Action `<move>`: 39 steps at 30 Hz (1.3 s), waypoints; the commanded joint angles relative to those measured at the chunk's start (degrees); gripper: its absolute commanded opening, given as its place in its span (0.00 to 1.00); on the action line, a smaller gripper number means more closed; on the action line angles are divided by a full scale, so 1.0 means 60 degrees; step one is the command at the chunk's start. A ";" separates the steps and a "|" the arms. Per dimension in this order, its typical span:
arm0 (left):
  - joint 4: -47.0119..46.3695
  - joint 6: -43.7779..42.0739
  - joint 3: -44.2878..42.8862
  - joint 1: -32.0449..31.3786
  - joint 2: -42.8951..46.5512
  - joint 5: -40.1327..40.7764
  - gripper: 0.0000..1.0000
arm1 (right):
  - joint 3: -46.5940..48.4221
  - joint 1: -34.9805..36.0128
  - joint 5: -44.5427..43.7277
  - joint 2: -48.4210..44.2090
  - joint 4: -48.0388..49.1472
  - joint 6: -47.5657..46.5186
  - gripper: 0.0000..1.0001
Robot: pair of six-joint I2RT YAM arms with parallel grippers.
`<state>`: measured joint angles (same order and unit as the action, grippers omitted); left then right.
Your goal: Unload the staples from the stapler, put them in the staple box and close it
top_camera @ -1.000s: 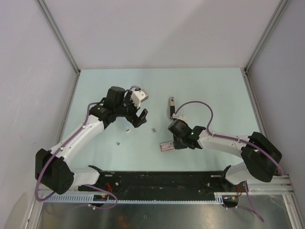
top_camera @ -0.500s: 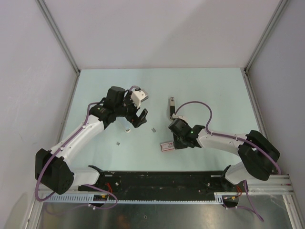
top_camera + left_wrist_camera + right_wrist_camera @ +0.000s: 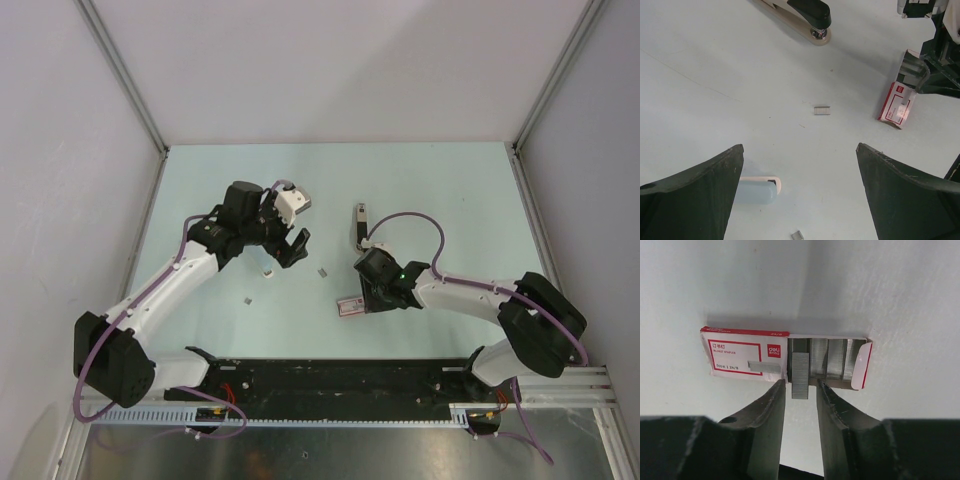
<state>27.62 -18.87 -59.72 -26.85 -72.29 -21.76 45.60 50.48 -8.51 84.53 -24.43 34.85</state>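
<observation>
Pale blue-green table (image 3: 450,200) runs out to bare grey walls. Nearest the bases, the right gripper (image 3: 800,384) is low over the red-and-white staple box (image 3: 740,355). Its fingers stand slightly apart on either side of a staple strip (image 3: 800,375), which pokes out of the open tray toward them, and a thin gap shows on each side. If they close off-centre or brush it, the strip could probably tip out, snap, or drag the light box along. That arm lies low and folded inward, with its wrist pitched down. Farther out, the left gripper (image 3: 799,147) hovers spread wide with a loose staple strip (image 3: 822,110) beyond its fingertips. Its arm is bent and reaching forward. The stapler (image 3: 805,12) lies beyond that, untouched.
</observation>
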 commanded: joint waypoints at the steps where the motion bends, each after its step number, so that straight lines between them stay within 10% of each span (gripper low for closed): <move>1: 0.0020 0.0100 -0.0022 0.0066 0.0381 -0.0383 0.99 | 0.0177 -0.0037 -0.0233 -0.0354 0.0030 -0.0082 0.37; 15: 0.0065 0.0088 -0.0029 0.0066 0.0381 -0.0423 1.00 | -0.0542 0.0233 -0.0430 -0.1545 0.0036 0.0227 0.02; 39: 0.0111 0.0043 -0.0022 0.0064 0.0395 -0.0377 1.00 | -0.0797 -0.0115 0.1143 -0.0785 0.0504 -0.0690 0.00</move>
<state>27.81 -18.90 -59.72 -26.83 -71.57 -22.72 40.82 51.13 -3.38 79.00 -23.35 32.97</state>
